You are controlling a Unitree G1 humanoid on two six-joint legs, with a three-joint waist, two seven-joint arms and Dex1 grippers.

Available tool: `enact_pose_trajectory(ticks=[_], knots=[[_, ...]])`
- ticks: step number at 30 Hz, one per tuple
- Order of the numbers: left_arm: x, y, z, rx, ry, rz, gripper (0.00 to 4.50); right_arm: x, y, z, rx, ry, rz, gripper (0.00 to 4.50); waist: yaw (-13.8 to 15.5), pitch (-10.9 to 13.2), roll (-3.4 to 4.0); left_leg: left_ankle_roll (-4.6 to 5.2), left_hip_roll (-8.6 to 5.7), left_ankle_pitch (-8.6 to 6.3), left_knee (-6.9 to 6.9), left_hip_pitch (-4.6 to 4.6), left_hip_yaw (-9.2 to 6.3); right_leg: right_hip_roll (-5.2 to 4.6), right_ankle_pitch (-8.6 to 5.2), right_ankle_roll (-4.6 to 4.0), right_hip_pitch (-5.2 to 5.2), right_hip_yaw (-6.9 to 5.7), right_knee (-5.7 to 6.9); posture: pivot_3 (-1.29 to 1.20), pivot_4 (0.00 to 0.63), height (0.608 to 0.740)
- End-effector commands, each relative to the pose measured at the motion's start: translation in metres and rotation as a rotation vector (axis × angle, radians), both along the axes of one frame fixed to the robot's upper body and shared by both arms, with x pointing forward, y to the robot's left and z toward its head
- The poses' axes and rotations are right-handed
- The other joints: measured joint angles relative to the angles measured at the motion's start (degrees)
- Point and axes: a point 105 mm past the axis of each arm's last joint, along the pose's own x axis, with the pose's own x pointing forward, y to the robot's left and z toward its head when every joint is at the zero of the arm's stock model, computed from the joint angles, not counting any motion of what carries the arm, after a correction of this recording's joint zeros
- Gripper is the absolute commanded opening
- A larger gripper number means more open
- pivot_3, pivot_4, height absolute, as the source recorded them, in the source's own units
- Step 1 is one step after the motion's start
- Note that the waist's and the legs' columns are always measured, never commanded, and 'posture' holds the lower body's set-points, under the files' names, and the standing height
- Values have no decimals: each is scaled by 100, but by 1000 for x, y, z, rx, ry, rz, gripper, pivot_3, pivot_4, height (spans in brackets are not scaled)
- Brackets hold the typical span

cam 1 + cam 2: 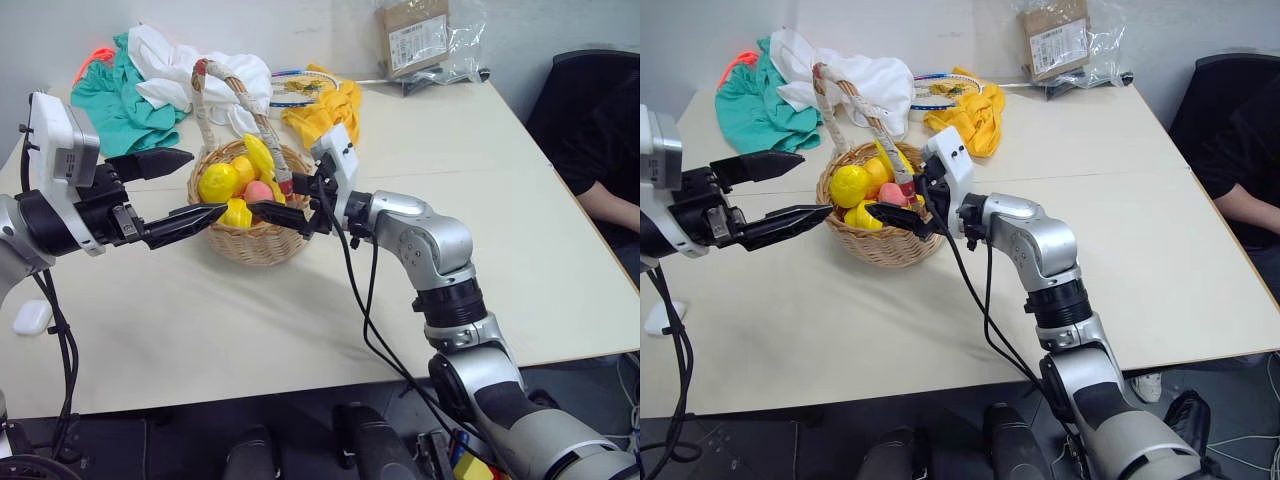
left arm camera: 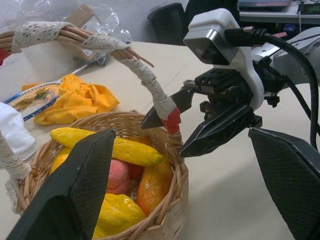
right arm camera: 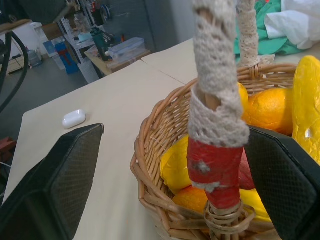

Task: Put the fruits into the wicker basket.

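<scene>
One wicker basket (image 1: pixel 262 232) is standing on the pale bench (image 1: pixel 480 240), with its tall arched handle (image 1: pixel 228 100) wrapped in white lace and red at one end. Inside it one yellow banana (image 2: pixel 112 146) is lying across the top of the pile, and one pink-red peach (image 2: pixel 120 176) is sitting just beneath it, touching it. Around them are lying several other yellow and orange fruits, perhaps five, though they are overlapping too much for a sure count. One small white case (image 3: pixel 74 118) is resting on the bench well apart from the basket, on the robot's left side. Behind the basket one yellow cloth (image 1: pixel 325 108) is lying beside one green cloth (image 1: pixel 120 100) and one white cloth (image 1: pixel 200 68), and one brown package in clear plastic (image 1: pixel 420 38) is sitting at the far edge. A person in dark clothing (image 1: pixel 590 130) is sitting at the right side of the bench. The left gripper (image 1: pixel 190 185) is pointing level toward the basket from its left, its fingers (image 1: pixel 150 163) spread wide and grasping nothing, with the lower one reaching the basket's rim. The right gripper (image 1: pixel 278 205) is pointing level toward the robot's left at the basket's near right side, its fingers (image 3: pixel 55 180) parted on either side of the handle's red-wrapped base, grasping nothing.
</scene>
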Motion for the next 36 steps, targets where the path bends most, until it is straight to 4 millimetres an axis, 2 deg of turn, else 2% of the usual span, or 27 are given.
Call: enact_pose_trajectory(ticks=[1, 6, 11, 14, 16, 20, 24, 28, 31, 36], knots=[[-3, 1, 10, 12, -55, 6, 4500, -1, 7, 15, 24, -69, 3, 3611, -10, 0, 0, 0, 0, 0, 0, 0, 1, 0, 0, 1, 0, 1, 1, 0, 150, 740], [-2, 0, 9, 7, -58, 5, 4500, -3, 5, 20, 63, -78, 17, 1950, -10, 0, 0, -1, 2, 1, 1, 0, 0, 2, 0, 0, -1, -1, 4, 0, 150, 740], [0, -2, 5, -3, -45, -11, 4500, -10, -13, 11, 29, -133, 21, 323, 20, 0, 0, -1, 2, 0, 0, -1, -2, 1, 0, 0, -1, -2, 1, 0, 150, 740], [2, -5, 1, -7, -32, -29, 4500, -19, -31, 7, 26, -158, 35, 234, 64, -1, -1, 1, 1, -3, 0, -3, -5, 0, 0, 1, 1, -5, -5, 0, 150, 740], [4, -10, 0, -17, -26, -55, 4500, -23, -56, 14, 43, -185, 8, 234, 68, 0, -1, 2, -1, -3, 4, -10, -8, -1, 2, 3, 0, -7, -6, 0, 150, 740], [6, -24, -2, -30, -13, -133, 4500, -34, -122, 34, 24, -256, -127, 234, 172, 1, -1, 8, -3, -6, 23, -23, -16, 0, 5, 9, 0, -13, -7, 0, 150, 740], [11, -35, -3, -37, -7, -202, 4500, -58, -193, 46, -64, -280, -265, 234, 280, 3, 2, 18, -25, -10, 27, -25, -14, -3, 7, 13, 0, -11, -12, 0, 150, 740], [19, -39, -3, -40, -9, -231, 4500, -74, -235, 51, -125, -276, -395, 234, 304, 3, 1, 22, -27, -13, 24, -20, -8, 7, 7, 13, 2, -4, -17, 0, 150, 740], [26, -48, -5, -51, -3, -280, 4500, -77, -279, 45, -157, -265, -617, 234, 308, 3, 2, 20, -33, -12, 25, -12, -13, 11, 8, 14, 3, 9, -8, 0, 150, 740], [31, -59, -6, -56, 1, -337, 4500, -69, -316, 20, -48, -175, -816, 234, 282, 3, 2, 22, -35, -7, 32, -5, -4, 12, 16, 25, 11, 20, -7, 0, 150, 740]])
